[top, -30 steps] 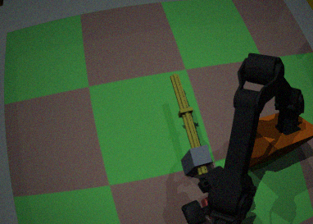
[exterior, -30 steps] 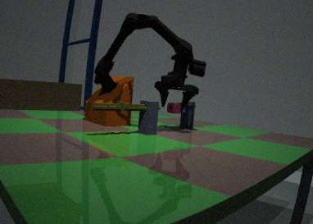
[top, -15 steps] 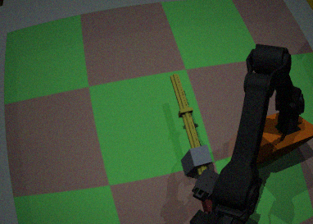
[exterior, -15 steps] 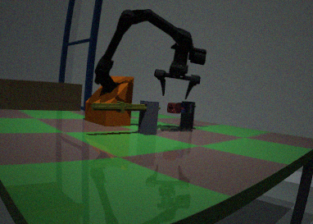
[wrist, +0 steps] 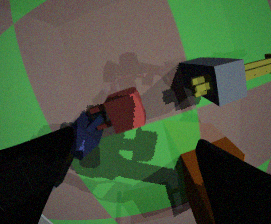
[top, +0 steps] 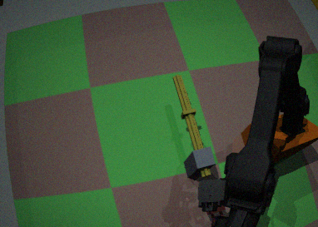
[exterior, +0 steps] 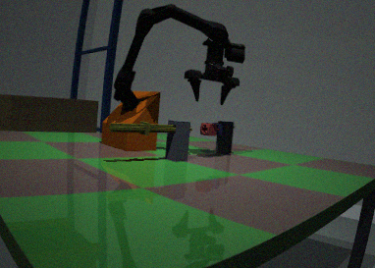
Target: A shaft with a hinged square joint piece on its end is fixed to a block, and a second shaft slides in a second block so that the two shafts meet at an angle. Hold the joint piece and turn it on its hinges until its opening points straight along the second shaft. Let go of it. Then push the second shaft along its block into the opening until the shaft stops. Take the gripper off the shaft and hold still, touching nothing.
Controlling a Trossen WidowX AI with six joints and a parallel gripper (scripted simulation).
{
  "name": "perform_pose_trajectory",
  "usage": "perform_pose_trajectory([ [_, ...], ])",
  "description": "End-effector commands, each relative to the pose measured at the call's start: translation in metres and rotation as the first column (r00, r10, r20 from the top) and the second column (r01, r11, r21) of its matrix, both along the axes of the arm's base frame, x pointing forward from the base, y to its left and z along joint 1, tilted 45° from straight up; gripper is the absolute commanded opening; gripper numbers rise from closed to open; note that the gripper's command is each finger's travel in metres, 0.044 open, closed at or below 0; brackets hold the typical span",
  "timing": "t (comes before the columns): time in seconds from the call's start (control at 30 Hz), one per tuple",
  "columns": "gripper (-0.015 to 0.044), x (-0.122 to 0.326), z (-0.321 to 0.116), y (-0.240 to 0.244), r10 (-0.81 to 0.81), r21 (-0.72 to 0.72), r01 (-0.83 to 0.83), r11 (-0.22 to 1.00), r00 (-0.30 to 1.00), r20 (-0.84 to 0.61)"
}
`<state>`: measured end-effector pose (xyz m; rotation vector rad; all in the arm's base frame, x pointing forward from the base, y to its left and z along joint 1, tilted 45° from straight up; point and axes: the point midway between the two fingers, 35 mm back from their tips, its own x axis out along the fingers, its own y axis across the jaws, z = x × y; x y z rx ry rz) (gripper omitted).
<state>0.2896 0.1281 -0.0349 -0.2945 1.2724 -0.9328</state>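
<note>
The red joint piece sits on a dark blue part beside the dark block. Its far end faces roughly toward the second block; exact alignment with the second shaft cannot be told. The yellow second shaft runs through the grey second block. Only a short yellow end shows on the joint's side, apart from the joint piece. A collar rings the shaft beyond the block. My gripper is open and empty, above the joint piece and touching nothing.
The orange arm base stands on the green and brown checkered surface, off to the side of the shaft. A blue-posted rack and a brown panel are in the background.
</note>
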Motion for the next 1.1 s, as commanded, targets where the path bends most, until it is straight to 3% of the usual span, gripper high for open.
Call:
perform_pose_trajectory([
  [0.0,0.0440,-0.002,0.012,0.010,0.107,0.032,-0.104,0.994,0.988,-0.110],
  [0.23,0.0440,-0.006,0.029,0.022,0.273,0.092,-0.257,0.962,0.925,-0.264],
  [0.53,0.0440,-0.006,0.031,0.023,0.289,0.099,-0.272,0.957,0.916,-0.278],
  [0.7,0.0440,-0.004,0.030,0.019,0.245,0.099,-0.228,0.969,0.940,-0.236],
  [1.07,0.0440,-0.001,0.035,-0.008,-0.036,0.192,0.042,0.980,0.999,-0.034],
])
